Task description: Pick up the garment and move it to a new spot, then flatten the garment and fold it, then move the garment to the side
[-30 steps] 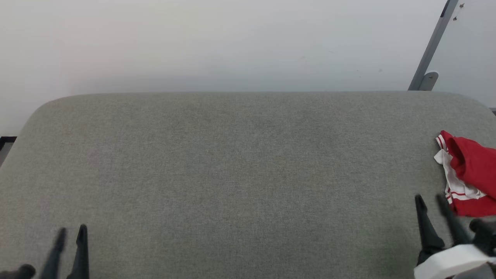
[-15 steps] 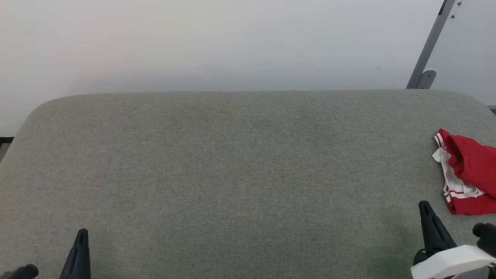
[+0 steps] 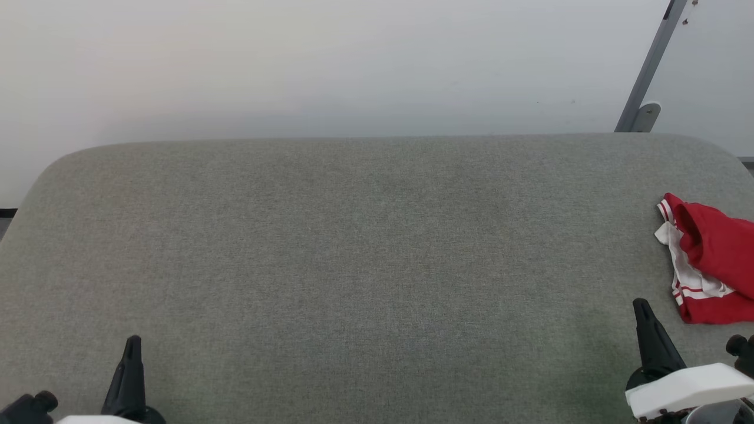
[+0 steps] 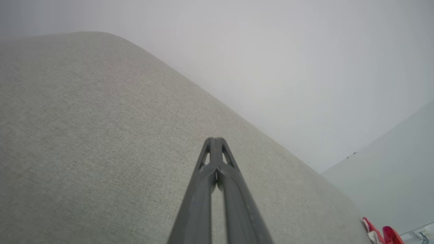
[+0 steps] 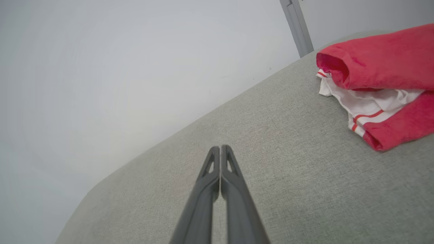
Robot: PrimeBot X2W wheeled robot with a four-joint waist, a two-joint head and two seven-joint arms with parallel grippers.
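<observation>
HEAD VIEW
- Support: desk (image 3: 353,247), covered in grey fabric, with rounded far corners; pale wall (image 3: 294,59) behind it.
- Garment (image 3: 707,265): bunched heap at the desk's right edge, about midway between the far and near edges, and cut off by the picture's right side. Red cloth on top; a white sleeve with red stripe trim faces the desk's middle.
- Left gripper (image 3: 132,344): over the near left corner of the desk; fingers pressed together into one point, nothing between them.
- Right gripper (image 3: 639,306): over the near right corner, close to the garment's near end but apart from it; fingers clenched, empty.
- Metal post (image 3: 645,70): slanted grey bar behind the far right corner.

LEFT WRIST VIEW
- Left gripper (image 4: 215,140): both fingers meet at the tips above bare fabric; no load.
- Garment (image 4: 376,232): small red and white patch at the lower right, well apart from this gripper.

RIGHT WRIST VIEW
- Right gripper (image 5: 220,149): fingers closed flush against each other, holding nothing.
- Garment (image 5: 379,61): lies on the desk (image 5: 305,162) at the upper right, near the fingertips without touching them. A rolled red fold overlies white cloth with red stripes.
- Metal post (image 5: 296,27): rises behind the desk's far edge.
</observation>
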